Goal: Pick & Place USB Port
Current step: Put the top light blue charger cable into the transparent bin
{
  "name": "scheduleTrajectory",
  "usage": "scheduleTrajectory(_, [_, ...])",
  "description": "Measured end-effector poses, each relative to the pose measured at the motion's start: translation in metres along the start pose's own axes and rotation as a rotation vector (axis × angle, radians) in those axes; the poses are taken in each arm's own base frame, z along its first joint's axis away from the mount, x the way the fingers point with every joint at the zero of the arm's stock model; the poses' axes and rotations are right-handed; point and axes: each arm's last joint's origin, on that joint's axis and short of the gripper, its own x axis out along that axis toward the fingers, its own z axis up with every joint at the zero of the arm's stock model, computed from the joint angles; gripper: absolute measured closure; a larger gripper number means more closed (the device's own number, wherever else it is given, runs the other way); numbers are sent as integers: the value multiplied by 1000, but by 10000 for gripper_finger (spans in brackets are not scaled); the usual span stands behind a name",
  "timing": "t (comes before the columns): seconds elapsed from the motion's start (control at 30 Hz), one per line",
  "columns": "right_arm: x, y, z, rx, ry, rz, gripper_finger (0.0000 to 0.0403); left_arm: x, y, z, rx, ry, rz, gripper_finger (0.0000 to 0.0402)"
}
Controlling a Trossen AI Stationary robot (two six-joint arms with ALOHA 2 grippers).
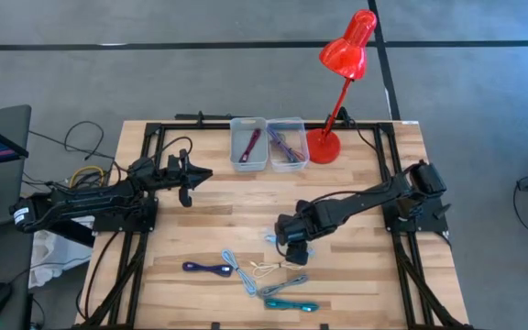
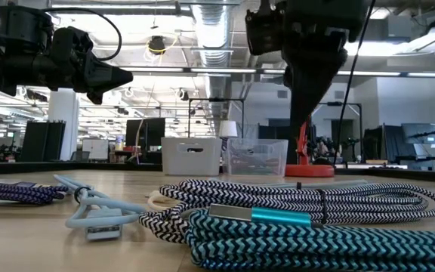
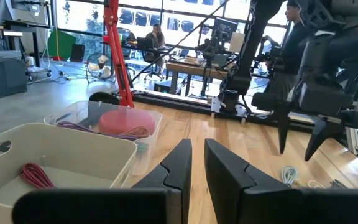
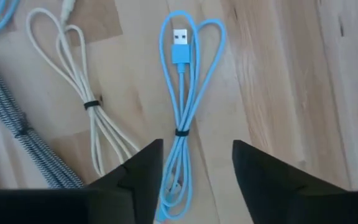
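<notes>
Done: some cables in bins [image 1: 248, 158] | now: my right gripper [image 4: 194, 165] spread over blue cable [image 4: 181, 102], ungrasped | left gripper [image 3: 194, 163] nearly closed, empty | left: several cables.

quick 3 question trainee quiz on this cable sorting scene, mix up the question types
1. True or false: the right gripper stands open above the light blue cable.
2. Which holds the red cable? A) white bin B) clear bin
3. Fill in: the left gripper hangs above the table near the ____.

Key: 1 true; 2 A; 3 bins
</notes>
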Motion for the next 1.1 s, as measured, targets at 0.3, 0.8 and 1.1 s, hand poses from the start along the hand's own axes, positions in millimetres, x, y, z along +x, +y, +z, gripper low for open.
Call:
scheduleTrajectory(0.3, [18,-1,-11,17,-15,6,180,0,0,0,0,0,0,357])
scheduleTrajectory(0.8, [42,-5,-26,75,-46,32,196,0,0,0,0,0,0,357])
scheduleTrajectory(1.1, [51,-1,-22,77,-66,53,194,0,0,0,0,0,0,357])
